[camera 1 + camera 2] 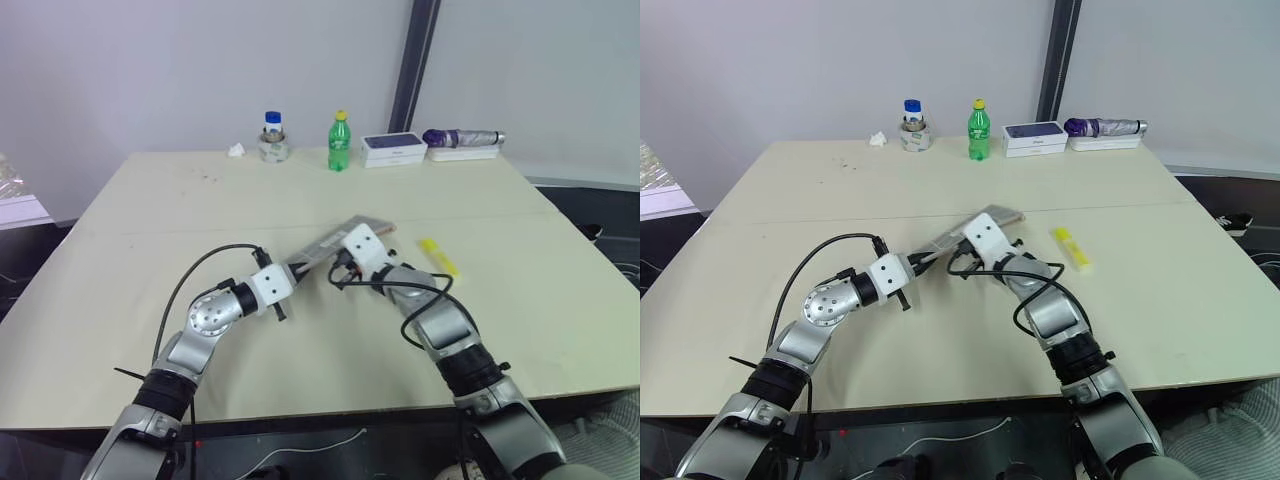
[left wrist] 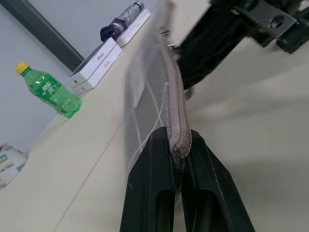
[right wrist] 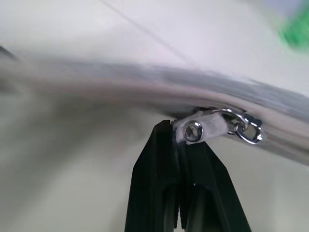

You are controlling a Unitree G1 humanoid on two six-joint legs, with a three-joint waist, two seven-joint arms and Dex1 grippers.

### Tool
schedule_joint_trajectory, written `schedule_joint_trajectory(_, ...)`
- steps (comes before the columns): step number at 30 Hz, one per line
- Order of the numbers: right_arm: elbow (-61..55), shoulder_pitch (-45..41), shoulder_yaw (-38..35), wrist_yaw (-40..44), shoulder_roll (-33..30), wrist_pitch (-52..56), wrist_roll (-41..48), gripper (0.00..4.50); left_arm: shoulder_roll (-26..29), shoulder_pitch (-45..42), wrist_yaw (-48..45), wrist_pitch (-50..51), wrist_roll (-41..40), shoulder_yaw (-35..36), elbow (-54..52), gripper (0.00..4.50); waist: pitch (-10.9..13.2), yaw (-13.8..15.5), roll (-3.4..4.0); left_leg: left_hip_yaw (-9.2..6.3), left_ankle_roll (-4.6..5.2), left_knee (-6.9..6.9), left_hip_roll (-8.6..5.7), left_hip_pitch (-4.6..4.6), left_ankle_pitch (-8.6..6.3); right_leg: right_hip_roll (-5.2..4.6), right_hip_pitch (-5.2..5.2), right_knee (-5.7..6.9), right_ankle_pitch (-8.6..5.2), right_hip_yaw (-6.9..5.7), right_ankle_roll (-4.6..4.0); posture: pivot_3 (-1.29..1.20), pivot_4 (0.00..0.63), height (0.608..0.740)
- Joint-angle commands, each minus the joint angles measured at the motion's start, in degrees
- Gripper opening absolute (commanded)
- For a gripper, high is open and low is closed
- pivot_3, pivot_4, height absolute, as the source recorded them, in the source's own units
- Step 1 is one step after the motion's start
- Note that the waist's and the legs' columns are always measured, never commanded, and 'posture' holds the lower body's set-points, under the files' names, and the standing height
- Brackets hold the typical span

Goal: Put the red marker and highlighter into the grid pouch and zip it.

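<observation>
The grid pouch (image 1: 322, 247) is held off the table between my two arms, narrow zip edge toward me, grey with white lines. My left gripper (image 2: 178, 151) is shut on the pouch's near end. Further along that edge, my right gripper (image 3: 182, 134) is shut on the metal zip pull (image 3: 200, 129). The yellow highlighter (image 1: 437, 256) lies flat on the table to the right of the pouch, clear of both grippers. The red marker is out of view.
Along the table's far edge stand a blue-lidded jar (image 1: 273, 138), a green bottle (image 1: 339, 142), a white box (image 1: 394, 149) and a folded umbrella (image 1: 462, 138). A crumpled tissue (image 1: 236, 150) lies left of the jar.
</observation>
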Motion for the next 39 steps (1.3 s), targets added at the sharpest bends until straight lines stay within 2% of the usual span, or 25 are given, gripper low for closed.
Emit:
schedule_joint_trajectory(1,-2.9,-1.3,3.2,4.3,1.4,-3.7,-0.3,0.03,0.0,0.2,0.4,-1.4,0.8,-0.7,-1.0,0.0,0.0,0.0,-0.01,0.0,0.0,0.01,0.0,0.0,0.0,0.0,0.01,0.0,0.0,0.0,0.0,0.0,0.15,0.74)
schedule_joint_trajectory(6,-6.0,0.1,7.7,11.2,-0.1,-6.8,-1.8,0.03,-0.1,0.0,1.1,-1.0,0.9,-0.1,-0.9,0.0,0.0,0.0,-0.01,-0.01,0.0,0.03,0.0,0.0,0.0,0.01,0.0,0.01,0.0,-0.01,0.0,0.0,0.15,0.74)
schedule_joint_trajectory(14,-5.2,1.9,10.3,14.8,-2.8,-10.3,-6.8,0.03,0.6,0.2,0.6,-1.0,-0.2,0.8,-2.1,0.0,0.0,-0.1,-0.01,-0.01,0.0,0.03,0.01,0.0,0.0,0.02,0.0,0.01,0.0,0.0,0.0,0.0,0.15,0.74)
schedule_joint_trajectory(26,-7.3,4.0,7.8,18.9,-1.1,-12.4,-3.4,0.03,0.3,1.8,2.4,-1.0,2.0,-0.4,-4.0,0.0,0.0,0.1,-0.02,-0.01,0.0,0.03,0.01,0.0,0.0,0.01,0.01,0.01,0.0,-0.01,0.0,0.0,0.15,0.74)
schedule_joint_trajectory(27,-7.5,4.3,6.9,18.6,-1.4,-13.4,-3.1,0.57,0.7,1.9,3.6,-2.1,3.9,-0.7,-4.1,0.0,0.0,0.1,-0.02,-0.01,0.0,0.04,0.01,0.0,0.0,0.01,0.02,0.01,0.0,-0.01,0.0,0.0,0.15,0.74)
schedule_joint_trajectory(28,-8.2,4.7,6.5,19.2,-2.0,-14.5,-2.6,0.84,0.8,2.1,3.2,-2.2,3.9,-0.9,-4.1,0.0,0.0,0.1,-0.02,-0.01,0.0,0.04,0.01,0.0,0.0,0.01,0.02,0.01,0.0,-0.01,0.0,0.0,0.15,0.74)
schedule_joint_trajectory(29,-9.0,5.2,6.1,19.5,-2.4,-14.8,-2.4,1.3,0.8,2.3,3.4,-2.3,4.2,-0.9,-4.0,0.0,0.0,0.1,-0.02,-0.02,0.0,0.04,0.01,0.0,0.0,0.01,0.02,0.01,0.0,-0.01,0.0,0.0,0.15,0.74)
schedule_joint_trajectory(34,-14.3,10.0,2.2,24.0,-6.8,-14.9,2.7,3.85,1.1,2.6,3.8,-2.3,4.2,-0.7,-3.6,0.0,0.0,0.1,-0.03,-0.01,0.0,0.04,0.01,0.0,0.0,0.01,0.03,0.0,0.0,-0.01,0.0,0.0,0.15,0.74)
schedule_joint_trajectory(39,-22.3,18.0,-5.8,27.0,-13.3,-15.3,9.4,3.85,3.4,3.7,6.8,-5.3,6.2,0.5,-3.8,0.0,0.0,0.2,-0.05,-0.02,0.01,0.05,0.01,0.01,-0.01,0.0,0.07,-0.03,0.0,-0.02,0.0,0.0,0.15,0.74)
